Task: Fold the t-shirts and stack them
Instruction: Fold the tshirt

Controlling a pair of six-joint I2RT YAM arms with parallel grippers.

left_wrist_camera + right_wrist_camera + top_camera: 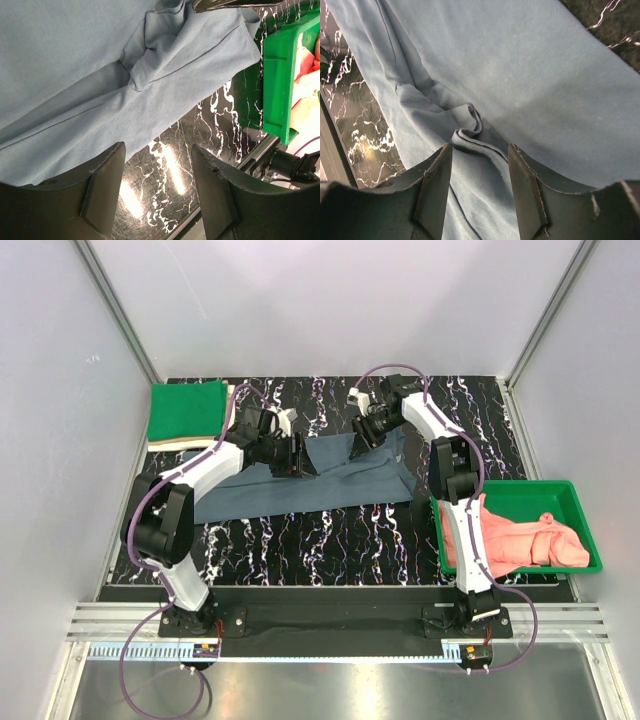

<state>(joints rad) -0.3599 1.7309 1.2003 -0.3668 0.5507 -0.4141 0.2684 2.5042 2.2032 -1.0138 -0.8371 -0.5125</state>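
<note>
A grey-blue t-shirt [310, 485] lies spread across the middle of the black marbled table [330, 540]. My left gripper [300, 455] hovers open over its middle; in the left wrist view the shirt [100, 75] lies ahead of the open gripper [159, 186], nothing between the fingers. My right gripper [362, 430] is open over the shirt's upper right corner; in the right wrist view the ribbed collar [475, 142] lies just ahead of the open gripper [480, 187]. A folded green shirt [187, 410] lies on a cream one at the far left. A pink shirt [515, 540] sits in the bin.
A green bin [575, 505] stands at the right edge of the table, also visible in the left wrist view [280, 75]. White walls close in the table on three sides. The arm bases sit on a rail at the near edge.
</note>
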